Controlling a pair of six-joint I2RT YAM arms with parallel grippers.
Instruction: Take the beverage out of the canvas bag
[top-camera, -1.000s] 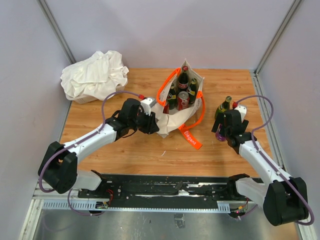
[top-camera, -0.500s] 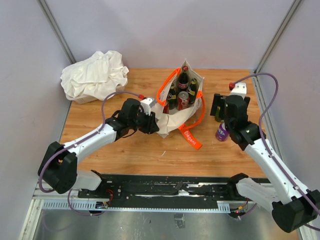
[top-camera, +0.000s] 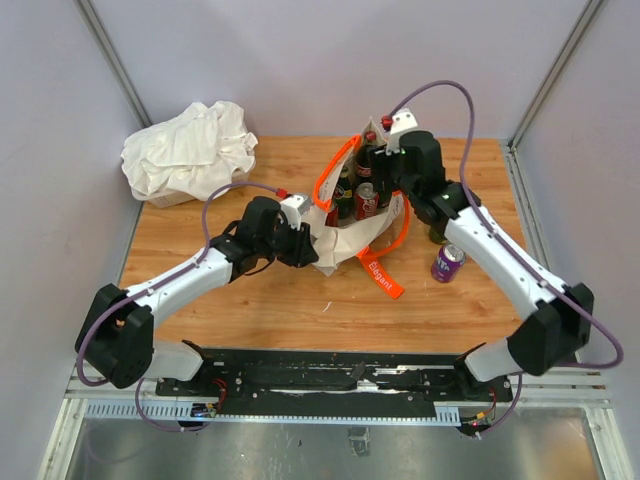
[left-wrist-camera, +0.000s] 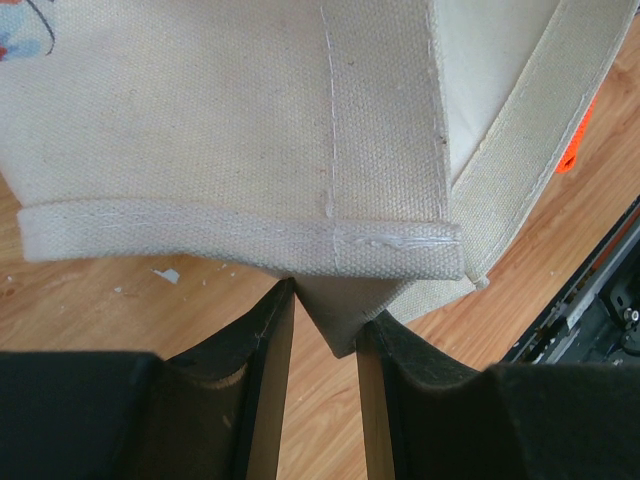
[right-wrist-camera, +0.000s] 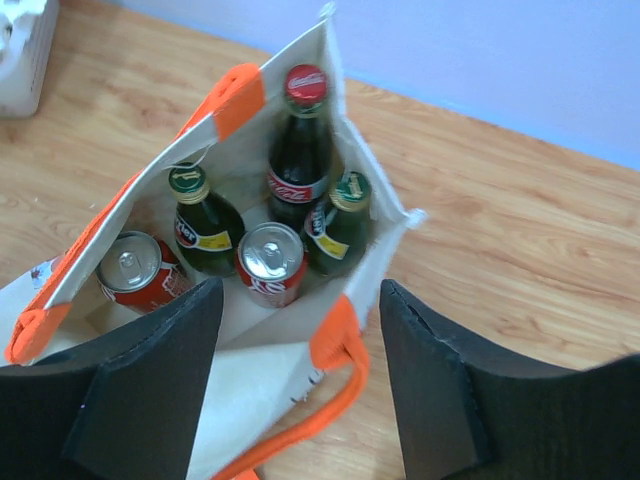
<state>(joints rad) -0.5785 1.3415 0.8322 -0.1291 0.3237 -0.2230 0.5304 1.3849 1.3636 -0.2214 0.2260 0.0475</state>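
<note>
1. Centre of the top view: canvas bag (top-camera: 335, 252) upright on the tabletop (top-camera: 200, 300), mouth open.
2. Inside: red-capped cola bottle (right-wrist-camera: 300, 140), two green bottles (right-wrist-camera: 200, 230), two red cans (right-wrist-camera: 270, 262).
3. Robot's left hand (left-wrist-camera: 325, 310) is pinched shut on the bag's lower-left canvas edge.
4. Robot's right hand (right-wrist-camera: 300, 300) hovers over the mouth, fingers wide apart, empty.
5. A purple can (top-camera: 448, 262) stands lower right of the bag.

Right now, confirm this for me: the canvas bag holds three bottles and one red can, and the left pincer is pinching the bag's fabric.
Not quite: there are two red cans, not one. The right wrist view shows both beside the three bottles inside the canvas bag. The left pincer does pinch the bag's fabric.
</note>
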